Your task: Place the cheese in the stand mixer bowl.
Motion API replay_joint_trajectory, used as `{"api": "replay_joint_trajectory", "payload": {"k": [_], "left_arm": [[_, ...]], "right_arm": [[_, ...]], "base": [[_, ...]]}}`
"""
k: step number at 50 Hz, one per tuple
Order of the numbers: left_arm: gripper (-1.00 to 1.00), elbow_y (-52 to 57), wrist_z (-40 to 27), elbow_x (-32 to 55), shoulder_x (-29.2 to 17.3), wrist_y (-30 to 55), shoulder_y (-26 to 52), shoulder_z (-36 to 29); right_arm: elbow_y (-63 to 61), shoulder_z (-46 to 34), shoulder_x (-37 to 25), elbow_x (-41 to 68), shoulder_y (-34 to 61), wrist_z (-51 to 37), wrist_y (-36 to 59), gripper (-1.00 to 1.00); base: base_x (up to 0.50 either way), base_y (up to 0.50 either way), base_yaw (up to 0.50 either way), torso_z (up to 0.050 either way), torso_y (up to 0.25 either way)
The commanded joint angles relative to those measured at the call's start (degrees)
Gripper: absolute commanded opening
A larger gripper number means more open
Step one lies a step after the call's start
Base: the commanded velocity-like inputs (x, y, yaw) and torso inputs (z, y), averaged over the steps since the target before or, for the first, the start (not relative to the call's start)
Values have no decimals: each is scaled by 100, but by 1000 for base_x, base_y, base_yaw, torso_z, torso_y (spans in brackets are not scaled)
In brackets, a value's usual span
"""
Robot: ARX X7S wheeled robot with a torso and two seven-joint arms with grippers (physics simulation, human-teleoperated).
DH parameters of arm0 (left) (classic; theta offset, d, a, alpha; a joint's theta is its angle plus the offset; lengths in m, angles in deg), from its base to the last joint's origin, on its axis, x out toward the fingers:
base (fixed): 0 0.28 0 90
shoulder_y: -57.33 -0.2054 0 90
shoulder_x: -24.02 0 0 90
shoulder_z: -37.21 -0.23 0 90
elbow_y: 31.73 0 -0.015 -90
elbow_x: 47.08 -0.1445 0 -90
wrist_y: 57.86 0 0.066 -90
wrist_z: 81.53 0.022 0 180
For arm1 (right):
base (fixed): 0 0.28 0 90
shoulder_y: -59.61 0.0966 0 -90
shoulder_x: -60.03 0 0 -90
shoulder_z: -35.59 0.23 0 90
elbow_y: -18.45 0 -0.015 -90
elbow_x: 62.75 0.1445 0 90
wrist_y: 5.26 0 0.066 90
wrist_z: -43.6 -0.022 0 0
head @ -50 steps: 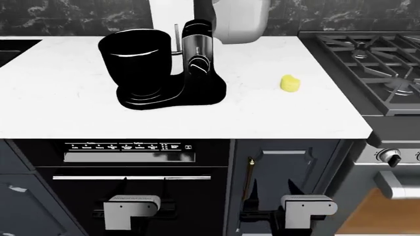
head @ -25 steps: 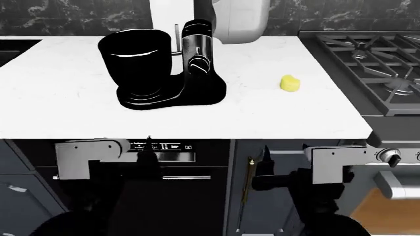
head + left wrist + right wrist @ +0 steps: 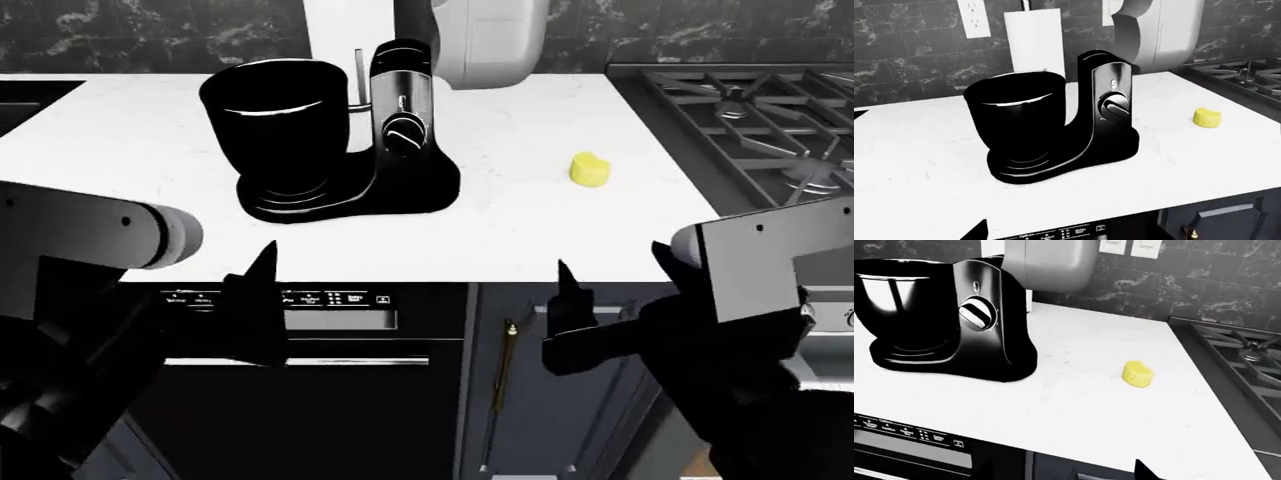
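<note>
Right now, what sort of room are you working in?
Most likely a home kitchen: a gas stove beside a white counter, a black stand mixer on it, and a dishwasher below.

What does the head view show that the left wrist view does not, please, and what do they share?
Only the head view shows both arms, with the left gripper and right gripper raised before the white countertop. Only the left wrist view shows the white wall outlet. Both show the small pale-yellow cheese chunk, the large glossy black mixer bowl and the gas stove.
</note>
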Motion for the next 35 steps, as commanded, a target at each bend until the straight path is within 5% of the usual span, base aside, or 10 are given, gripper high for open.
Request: {"api": "replay_joint_trajectory", "payload": {"k": [1,20,35], "left_arm": [[100,-30,-514,1271,-929,-174,444,-98],[100,-137,-134,1089,-1214,-199,131,443],[100,-181,-3,1004,-1331,-235,68,573]], "right_arm": [[44,58,-860,1811,532,-1099,-159,100],[325,446,-793,1010,290,-443,58,100],[247,379,-742,586,215,-318,67,100]], "base": [[0,0,0,0,0],[0,-389,0,0,0],[69,267,0,0,0]]}}
